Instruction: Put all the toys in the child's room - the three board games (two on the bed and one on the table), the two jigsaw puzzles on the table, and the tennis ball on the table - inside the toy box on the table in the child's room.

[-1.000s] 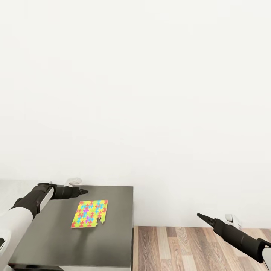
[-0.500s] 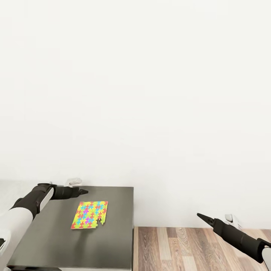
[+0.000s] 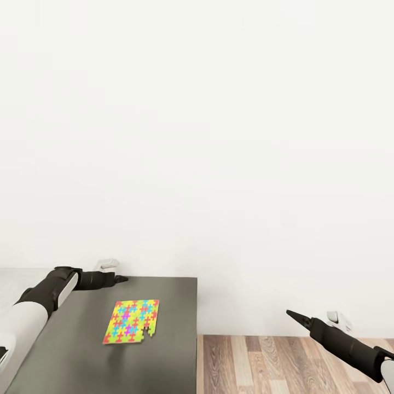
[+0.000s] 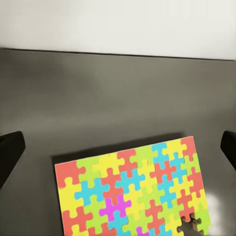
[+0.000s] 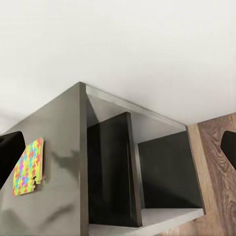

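- Jigsaw puzzle (image 3: 131,322): 1 flat multicoloured mosaic sheet, lying on the dark-grey cabinet top (image 3: 169,350), 1 piece missing at its near-right corner.
- Left gripper (image 3: 121,278): hovering just beyond the puzzle's far edge; fingers spread wide in the left wrist view, nothing between them.
- Right gripper (image 3: 292,314): over the wood floor (image 3: 262,361), well apart; fingers spread, empty.
- Advice: lower the left gripper squarely, catch 1 edge; the thin sheet likely needs sliding to the cabinet's edge.

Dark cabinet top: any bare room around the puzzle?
Yes. The dark top is bare on every side of the jigsaw puzzle: widest toward the robot, a strip between puzzle and right edge. Tightest by the left tool near the back edge. Nothing crowded.
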Controlling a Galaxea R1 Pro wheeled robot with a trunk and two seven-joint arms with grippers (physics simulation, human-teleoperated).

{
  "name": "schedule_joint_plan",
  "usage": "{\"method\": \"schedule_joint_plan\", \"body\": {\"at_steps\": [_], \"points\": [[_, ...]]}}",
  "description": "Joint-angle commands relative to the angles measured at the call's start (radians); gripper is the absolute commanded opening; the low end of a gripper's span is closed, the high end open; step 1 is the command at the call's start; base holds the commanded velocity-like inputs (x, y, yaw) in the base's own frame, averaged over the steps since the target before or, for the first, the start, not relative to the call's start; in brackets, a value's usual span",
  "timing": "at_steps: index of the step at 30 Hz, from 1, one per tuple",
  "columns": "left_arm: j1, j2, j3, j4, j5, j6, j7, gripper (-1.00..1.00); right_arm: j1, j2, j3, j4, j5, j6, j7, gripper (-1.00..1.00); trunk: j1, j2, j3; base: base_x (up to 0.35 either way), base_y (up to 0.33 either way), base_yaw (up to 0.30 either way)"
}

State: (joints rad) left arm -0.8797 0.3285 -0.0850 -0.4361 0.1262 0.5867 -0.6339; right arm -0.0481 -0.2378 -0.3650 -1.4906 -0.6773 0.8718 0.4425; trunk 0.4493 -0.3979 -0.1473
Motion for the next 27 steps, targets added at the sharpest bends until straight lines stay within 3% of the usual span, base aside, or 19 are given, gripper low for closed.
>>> {"method": "schedule_joint_plan", "body": {"at_steps": [1, 27], "points": [[-0.001, 0.001, -0.007, -0.001, 0.010, 0.007, 0.002, 1.00, -0.001, 0.000, -0.002, 0.000, 0.002, 0.006, 0.005, 1.00, 0.001, -0.002, -0.002, 0.058, 0.003, 0.000], [-0.001, 0.001, -0.007, -0.001, 0.010, 0.007, 0.002, 1.00, -0.001, 0.001, -0.002, 0.001, 0.001, 0.004, 0.004, 1.00, 0.001, -0.002, -0.014, 0.031, 0.004, 0.000]]}}
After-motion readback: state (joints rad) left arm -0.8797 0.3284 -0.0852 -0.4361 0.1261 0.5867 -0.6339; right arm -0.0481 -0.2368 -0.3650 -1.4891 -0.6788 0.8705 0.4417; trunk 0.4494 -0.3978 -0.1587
